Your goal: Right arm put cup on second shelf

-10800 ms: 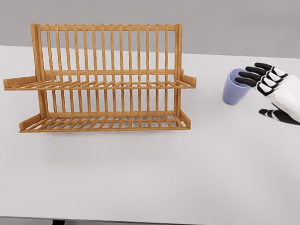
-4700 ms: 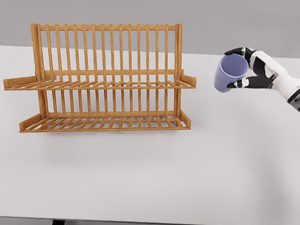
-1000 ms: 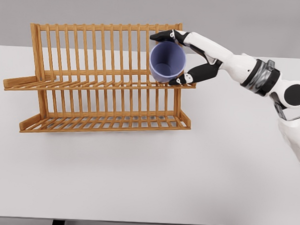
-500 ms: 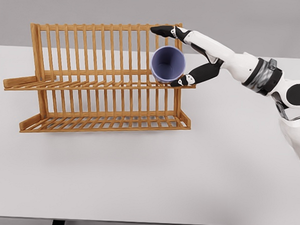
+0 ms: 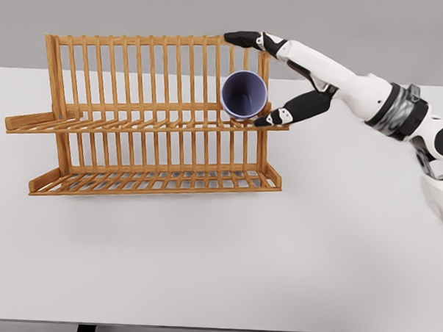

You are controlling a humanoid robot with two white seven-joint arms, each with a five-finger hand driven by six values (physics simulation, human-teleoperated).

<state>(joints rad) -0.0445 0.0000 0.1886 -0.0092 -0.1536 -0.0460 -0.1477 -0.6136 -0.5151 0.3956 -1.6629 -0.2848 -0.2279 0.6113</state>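
Head view shows the right hand (image 5: 263, 78) spread open around the purple cup (image 5: 244, 95), which lies on the wooden dish rack's upper shelf (image 5: 135, 124) between fingers (image 5: 243, 39) and thumb (image 5: 271, 118), apparently released, so next comes a careful withdrawal.

My right arm runs off the right edge, so my shoulder and body are out of sight. The cup (image 5: 244, 95) lies on its side with its mouth toward me; its base and outer wall are hidden behind the rim. It covers parts of the rack (image 5: 147, 111) slats behind it. I cannot tell whether my right hand (image 5: 273, 78) touches the cup. The table (image 5: 225, 262) is cut off along the bottom edge.
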